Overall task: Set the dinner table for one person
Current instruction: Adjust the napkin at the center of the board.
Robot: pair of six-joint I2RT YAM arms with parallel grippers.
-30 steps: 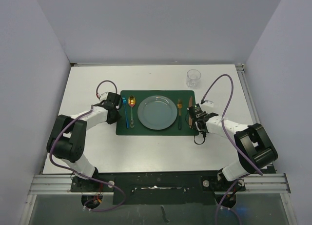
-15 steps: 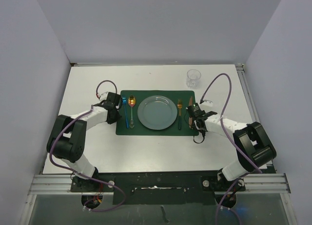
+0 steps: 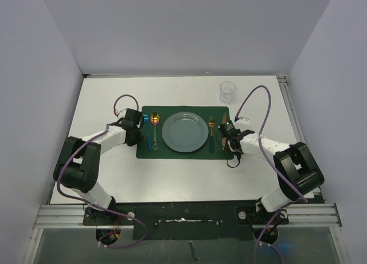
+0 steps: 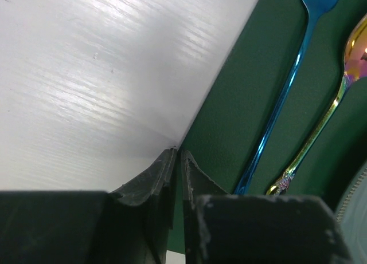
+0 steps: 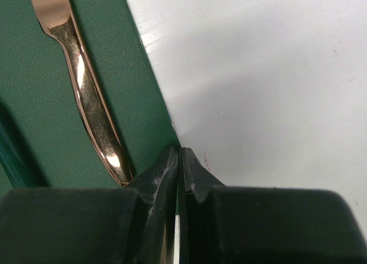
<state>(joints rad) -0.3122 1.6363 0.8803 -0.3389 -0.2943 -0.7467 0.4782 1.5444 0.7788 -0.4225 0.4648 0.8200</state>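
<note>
On the white dinner table (image 3: 114,178) lies a dark green placemat (image 3: 172,155) with a grey plate (image 3: 184,132) in its middle. A blue fork (image 3: 148,132) and a gold spoon (image 3: 155,129) lie left of the plate. A gold fork (image 3: 211,132) and a copper knife (image 3: 223,123) lie to its right. My left gripper (image 3: 136,139) is shut on the mat's left edge (image 4: 229,121), beside the blue fork (image 4: 287,81). My right gripper (image 5: 179,152) is shut, with its tips at the mat's right edge by the knife handle (image 5: 86,92).
A clear glass (image 3: 227,91) stands on the table at the far right, off the mat. Grey walls close in the left, right and far sides. A metal rail (image 3: 287,103) runs along the table's right edge.
My right gripper has stayed at the mat's right edge. The left arm, the mat and the cutlery have not visibly moved.
</note>
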